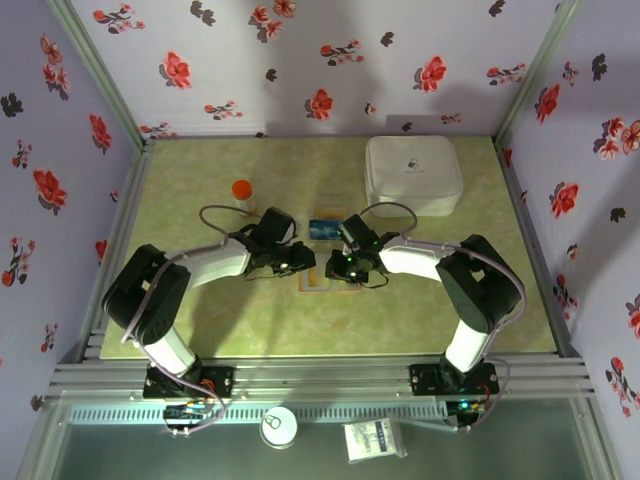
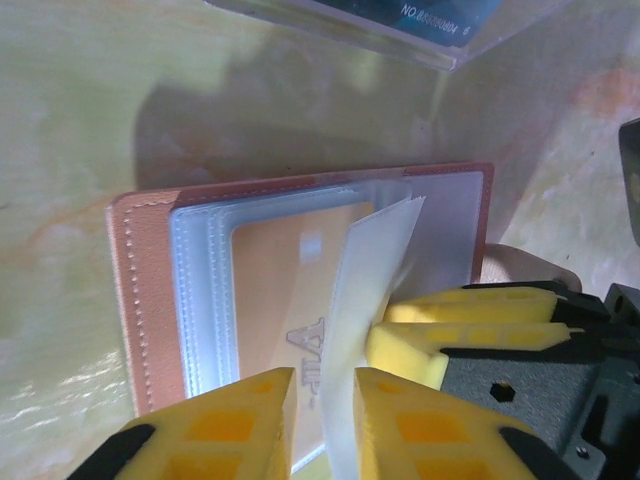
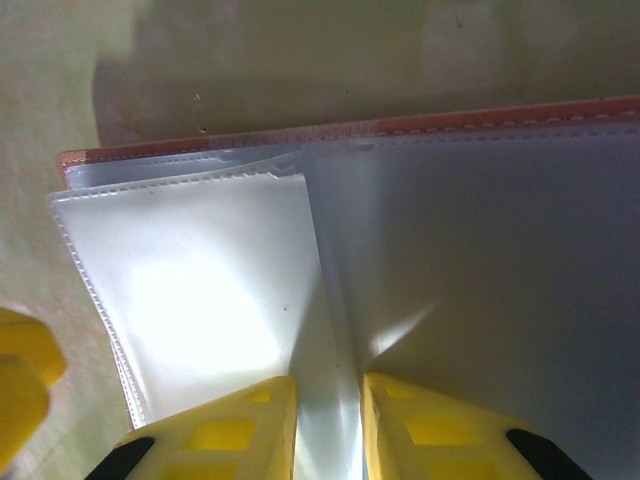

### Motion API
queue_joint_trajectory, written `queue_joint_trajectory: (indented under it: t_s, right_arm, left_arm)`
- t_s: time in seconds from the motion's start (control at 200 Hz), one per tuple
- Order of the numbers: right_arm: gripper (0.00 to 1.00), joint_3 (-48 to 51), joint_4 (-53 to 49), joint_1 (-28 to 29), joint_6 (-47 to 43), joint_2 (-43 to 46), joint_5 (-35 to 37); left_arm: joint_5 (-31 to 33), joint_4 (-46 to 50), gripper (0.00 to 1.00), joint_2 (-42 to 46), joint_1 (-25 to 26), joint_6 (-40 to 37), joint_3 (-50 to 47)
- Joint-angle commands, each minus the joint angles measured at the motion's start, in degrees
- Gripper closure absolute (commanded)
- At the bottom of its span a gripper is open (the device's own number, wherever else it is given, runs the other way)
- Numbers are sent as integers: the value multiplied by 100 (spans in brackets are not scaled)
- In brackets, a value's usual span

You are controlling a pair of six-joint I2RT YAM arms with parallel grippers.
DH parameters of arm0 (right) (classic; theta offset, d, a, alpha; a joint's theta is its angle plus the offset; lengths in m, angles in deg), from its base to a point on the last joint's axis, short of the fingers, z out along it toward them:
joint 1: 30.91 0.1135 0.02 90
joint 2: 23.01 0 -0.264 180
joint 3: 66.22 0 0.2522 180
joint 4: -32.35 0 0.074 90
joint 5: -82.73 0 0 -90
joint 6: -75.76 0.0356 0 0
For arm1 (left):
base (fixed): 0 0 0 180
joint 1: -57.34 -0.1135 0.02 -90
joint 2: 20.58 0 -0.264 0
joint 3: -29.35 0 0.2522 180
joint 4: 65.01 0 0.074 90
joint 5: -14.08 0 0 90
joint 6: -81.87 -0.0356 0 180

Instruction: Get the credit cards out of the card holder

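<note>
The tan card holder [image 2: 135,300] [image 1: 318,284] lies open on the table between both arms. An orange credit card marked VIP [image 2: 270,290] sits inside its clear sleeves. One clear sleeve leaf [image 2: 375,270] stands up. Its lower edge passes between the fingers of my left gripper [image 2: 322,388], which stand slightly apart; the leaf rests against one pad only. My right gripper [image 3: 328,388] is slightly open around the sleeves' fold [image 3: 335,330], and its yellow fingers [image 2: 470,305] show beside the leaf. A teal-blue credit card [image 1: 325,228] lies on the table just beyond the holder.
A big white rounded box [image 1: 413,175] stands at the back right. A small bottle with an orange cap [image 1: 243,193] stands at the back left. The blue card [image 2: 400,12] rests on a clear plate close to the holder's far edge.
</note>
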Motion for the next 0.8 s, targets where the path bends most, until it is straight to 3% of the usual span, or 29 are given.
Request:
queue_joint_trajectory:
  t_s: [0.0,0.41,0.795]
  right_arm:
    - [75,118,-77,-41,-6,108,31]
    - [75,228,-17,-47,39,278,8]
    - [70,164,-850,-188,-318,1298,503]
  left_arm:
    - [-105,-68,77,-214,58,86,156]
    - [-258,-297,81,-443,178,223,259]
    - [-270,-83,86,-405,372,284,622]
